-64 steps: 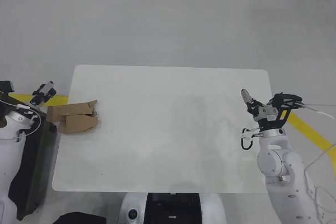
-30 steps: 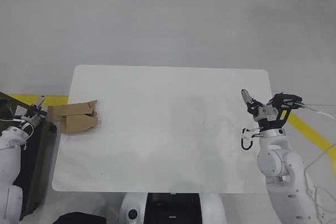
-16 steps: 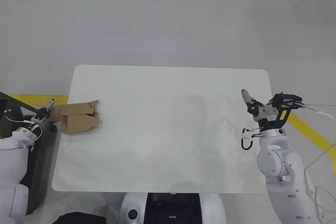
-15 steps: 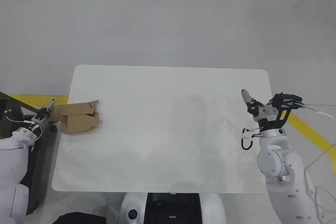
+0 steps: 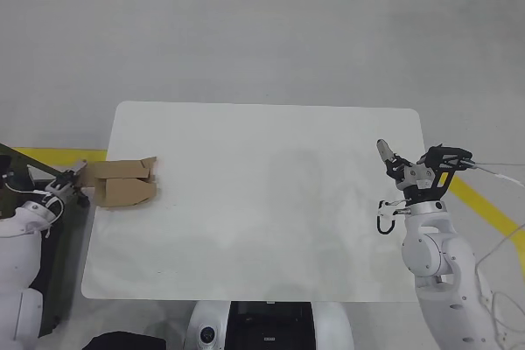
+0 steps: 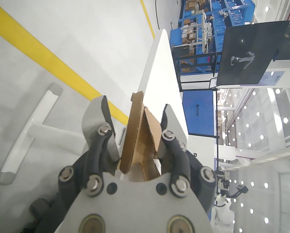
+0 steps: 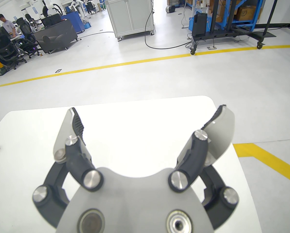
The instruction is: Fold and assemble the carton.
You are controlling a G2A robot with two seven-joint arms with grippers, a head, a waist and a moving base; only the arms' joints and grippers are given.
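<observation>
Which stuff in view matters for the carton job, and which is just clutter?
Job: carton; left tool around its edge; right tool, open, over the table.
Not job: yellow floor line; dark container beside the table.

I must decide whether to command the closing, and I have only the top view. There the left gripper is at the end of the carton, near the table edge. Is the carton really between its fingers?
Observer: Yes. In the left wrist view, the edge of the carton stands between the fingers of the left gripper.
Operator: Thank you. Do both fingers press on it now?
Observer: No. One finger shows an open gap to the carton near its tip, and the other looks to touch it, so I would not call it clamped.
</observation>
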